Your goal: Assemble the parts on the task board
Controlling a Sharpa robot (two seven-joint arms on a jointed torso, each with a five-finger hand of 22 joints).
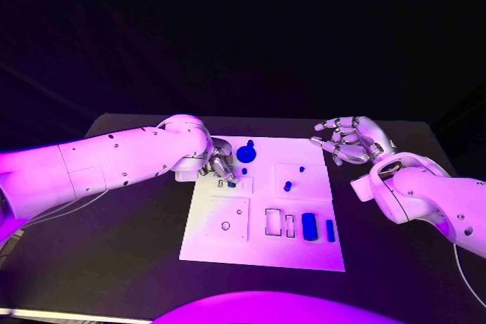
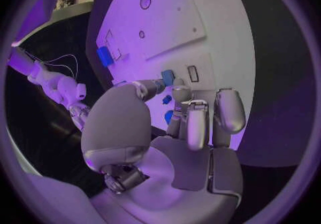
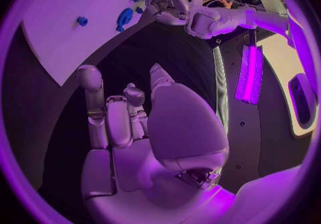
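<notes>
Head view, left robot hand (image 1: pixel 220 162) pinching blue part (image 2: pixel 168 77) at task board (image 1: pixel 304 257) left edge, right robot hand (image 1: pixel 347 143) empty, fingers apart, beyond right edge

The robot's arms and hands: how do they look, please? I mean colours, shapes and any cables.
Both arms are white, built of smooth rounded segments with small dark screw dots. The left arm and the right arm each end in a silver metallic hand with jointed fingers: left hand, right hand. Thin pale cables run beside the left arm near the table edge.

Blue parts (image 1: pixel 309 226) on white task board (image 1: pixel 258 250)
</notes>
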